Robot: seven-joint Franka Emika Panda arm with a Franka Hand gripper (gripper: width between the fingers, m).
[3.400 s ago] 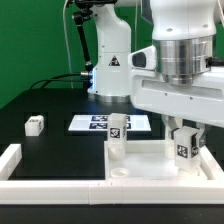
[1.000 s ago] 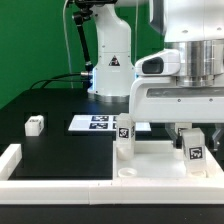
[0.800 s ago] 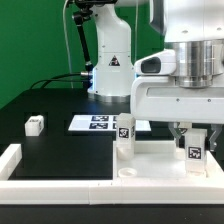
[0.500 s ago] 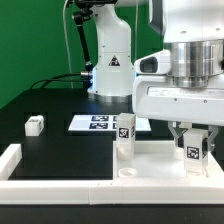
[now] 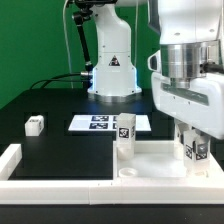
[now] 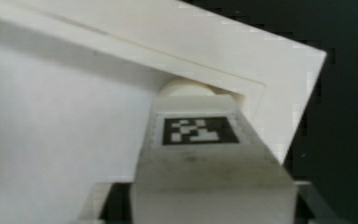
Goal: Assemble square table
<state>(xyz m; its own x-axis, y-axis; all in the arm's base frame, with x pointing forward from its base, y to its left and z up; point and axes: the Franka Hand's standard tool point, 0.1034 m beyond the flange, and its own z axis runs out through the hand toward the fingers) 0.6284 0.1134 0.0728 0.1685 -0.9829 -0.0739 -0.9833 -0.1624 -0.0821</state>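
So the two dark fingers (image 5: 181,137) on the white Franka arm are clamped on a small white block leg with a black-and-white tag, call it the gripped leg (image 5: 193,153). There's one finger on each side and the tag faces the exterior camera. It's held upright over the corner of the white plastic square tabletop panel (image 5: 155,158) on the exterior view's right. Honestly can't tell if its bottom end touches the panel or hangs just above it.

In the wrist view the gripped leg (image 6: 197,135) sits right at a corner of the tabletop panel (image 6: 69,120), tag toward the camera, with the fingers (image 6: 112,205) pressed against both its sides.

A second white tagged block, the standing leg (image 5: 124,135), is upright on the panel's far corner on the exterior view's left. Just in front of it, a round corner hole (image 5: 127,172) shows in the panel.

A third one, the loose leg (image 5: 35,124), lies on the black counter (image 5: 50,145), well apart from the panel, toward the exterior view's left.

The flat white marker board (image 5: 98,123) lies on the counter behind the panel, between the loose leg and the standing leg. A long white border rail (image 5: 60,186) runs along the near edge of the counter and turns up the left side. The panel lies just behind its front run.
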